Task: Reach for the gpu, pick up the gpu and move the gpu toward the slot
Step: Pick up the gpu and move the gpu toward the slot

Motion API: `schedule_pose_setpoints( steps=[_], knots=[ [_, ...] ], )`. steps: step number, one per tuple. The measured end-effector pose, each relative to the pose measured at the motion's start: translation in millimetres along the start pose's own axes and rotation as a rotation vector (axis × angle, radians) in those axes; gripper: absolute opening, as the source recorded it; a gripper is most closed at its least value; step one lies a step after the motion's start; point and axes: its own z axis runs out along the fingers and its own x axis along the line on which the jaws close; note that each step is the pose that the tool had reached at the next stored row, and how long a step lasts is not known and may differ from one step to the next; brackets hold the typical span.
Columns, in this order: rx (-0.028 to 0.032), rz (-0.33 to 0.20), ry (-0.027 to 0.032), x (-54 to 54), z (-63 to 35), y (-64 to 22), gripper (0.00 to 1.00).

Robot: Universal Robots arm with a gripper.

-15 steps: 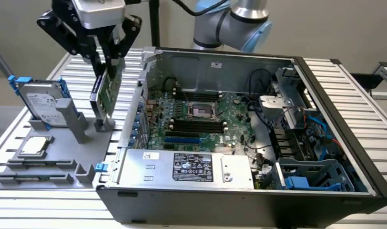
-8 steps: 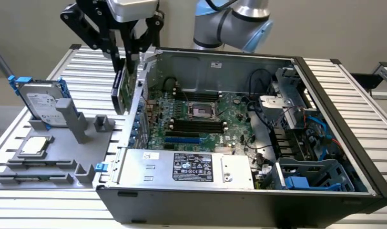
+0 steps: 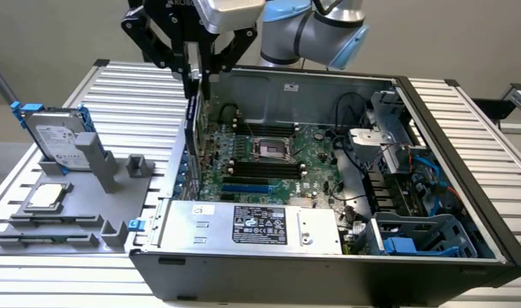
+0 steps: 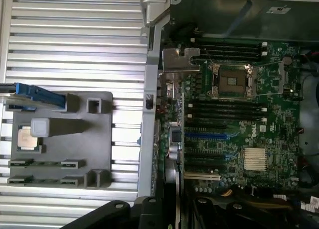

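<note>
One claw (image 3: 194, 72) pinches the gpu (image 3: 192, 109), held edge-on (bracket (image 4: 180, 59) visible from the wrist) over the open computer case's (image 3: 432, 269) left wall, beside the motherboard (image 3: 269, 160); a hard drive (image 3: 57, 138) stands on the worktop (image 3: 124, 83) left.

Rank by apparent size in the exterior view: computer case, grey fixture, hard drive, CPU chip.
1. computer case
2. grey fixture
3. hard drive
4. CPU chip
No near-ties; the hard drive stands farther back than the chip yet looks bigger.
</note>
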Motion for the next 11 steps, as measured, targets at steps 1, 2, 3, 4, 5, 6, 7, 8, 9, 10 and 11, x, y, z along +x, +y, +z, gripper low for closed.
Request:
schedule_pose_setpoints(
  steps=[1, 2, 3, 4, 5, 6, 7, 8, 9, 10, 11],
  knots=[
    [-0.0001, 0.0, 0.0, -4.5, 0.6, -0.1, 0.27],
    [0.0, 0.0, 0.0, -9.0, 1.3, -0.2, 0.27],
    [0.0001, 0.0, 0.0001, -13.5, 2.2, -0.2, 0.27],
    [0.0, 0.0, 0.0001, -18.1, 3.3, -0.3, 0.27],
    [0.0, 0.0, 0.0001, -22.9, 4.7, -0.3, 0.27],
    [0.0, 0.0, 0.0002, -27.3, 6.1, -0.3, 0.27],
    [0.0, 0.0, 0.0003, -31.8, 7.7, -0.3, 0.27],
    [0.0001, 0.0, 0.0004, -36.5, 9.5, -0.3, 0.27],
    [0.0, 0.0, 0.0004, -41.1, 11.3, -0.1, 0.27],
    [0.0, 0.0, 0.0005, -45.5, 13.0, 0.0, 0.27],
    [0.0001, 0.0, 0.0006, -50.3, 14.9, 0.2, 0.27]
  ],
)
